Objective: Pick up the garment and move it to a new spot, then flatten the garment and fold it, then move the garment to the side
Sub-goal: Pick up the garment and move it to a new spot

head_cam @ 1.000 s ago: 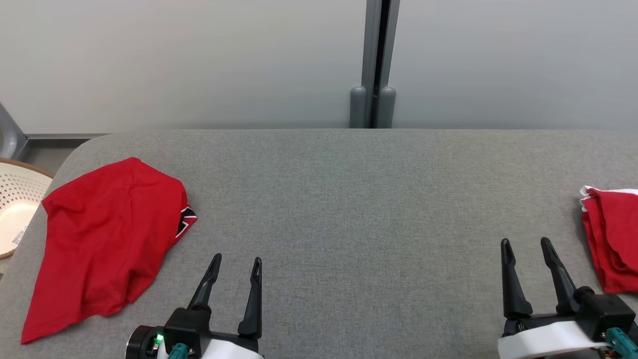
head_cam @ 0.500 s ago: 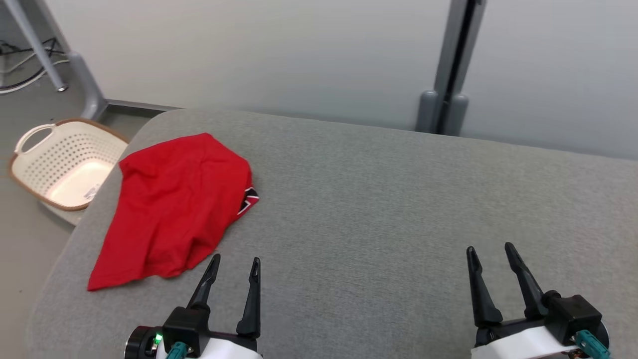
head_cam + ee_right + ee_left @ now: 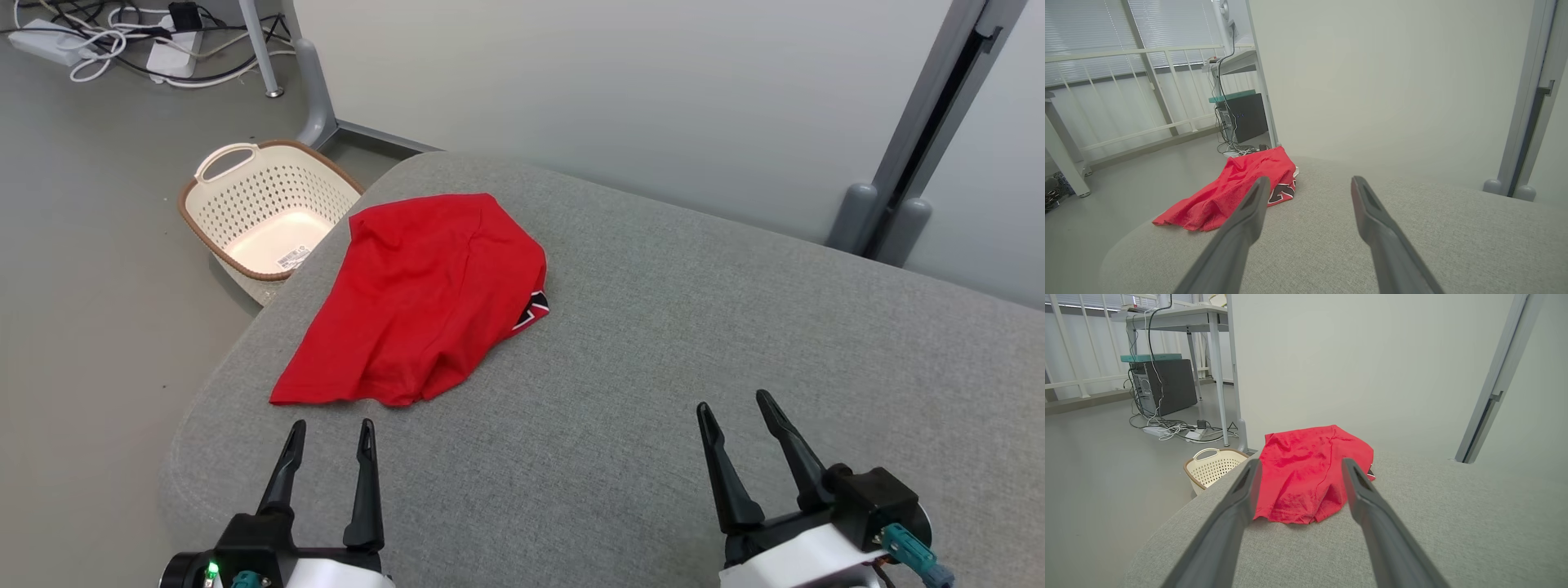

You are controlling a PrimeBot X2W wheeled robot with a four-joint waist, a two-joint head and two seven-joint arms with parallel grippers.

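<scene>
Left claw [image 3: 332, 426]: jaws spread wide and empty, over the near left corner of the tabletop [image 3: 653, 392]. Its fingertips point toward the garment's near hem and are apart from it.
Right claw [image 3: 733, 402]: just as wide, holding nothing, over bare grey cloth well to the right of the garment.
Garment [image 3: 424, 294]: red and loosely rumpled, with a long crease down its middle. It lies on the tabletop's left part, close to the rounded far corner. A black, white and red patch peeks out at its right edge. In the left wrist view it sits framed between that claw's two fingers.
Tabletop: covered in grey fabric, with rounded corners.
Basket [image 3: 277, 192]: cream and perforated, with a brown rim and a loop handle. It stands on the floor just beside the tabletop's left corner, beyond the garment, with a label on its bottom.
Floor [image 3: 90, 269]: grey, with a tangle of cables [image 3: 122, 49] and power strips at the far left.
Backdrop: a pale wall panel, with a grey post [image 3: 922, 139] at the right.
</scene>
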